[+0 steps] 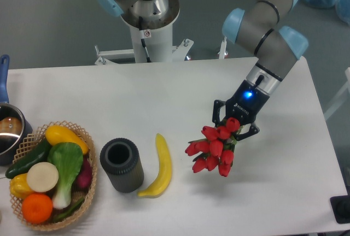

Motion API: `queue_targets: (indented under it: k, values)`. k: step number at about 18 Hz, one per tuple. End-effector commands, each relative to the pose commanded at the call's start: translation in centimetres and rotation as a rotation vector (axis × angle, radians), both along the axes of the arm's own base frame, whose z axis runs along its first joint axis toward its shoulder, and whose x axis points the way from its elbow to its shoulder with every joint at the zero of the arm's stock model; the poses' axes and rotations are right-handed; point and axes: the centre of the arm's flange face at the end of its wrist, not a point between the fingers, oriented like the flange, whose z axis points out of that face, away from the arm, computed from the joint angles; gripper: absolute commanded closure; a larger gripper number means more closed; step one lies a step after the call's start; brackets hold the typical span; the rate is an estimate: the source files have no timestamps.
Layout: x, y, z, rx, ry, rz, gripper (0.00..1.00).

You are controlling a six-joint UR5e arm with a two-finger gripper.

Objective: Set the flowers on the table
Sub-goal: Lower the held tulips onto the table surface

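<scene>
The flowers are a bunch of red tulip buds, held right of the table's middle. Their stems and leaves are mostly hidden under the buds and the gripper. My gripper points aslant toward the front left and is shut on the bunch near the top of the buds. The bunch hangs clear of the white table.
A yellow banana lies left of the flowers. A dark cylindrical cup stands beside it. A wicker basket of vegetables and fruit sits at the front left. A pot is at the left edge.
</scene>
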Motion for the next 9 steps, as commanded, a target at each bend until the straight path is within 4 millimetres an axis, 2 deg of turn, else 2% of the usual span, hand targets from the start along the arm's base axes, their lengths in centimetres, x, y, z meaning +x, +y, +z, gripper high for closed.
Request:
queue_targets:
  k: [7,9]
  values:
    - [0.2,0.9,-3.1,-0.007,-0.015,-0.041,0.67]
    - [0.1,1.0,-3.3,-0.006,-0.014,-0.044,0.66]
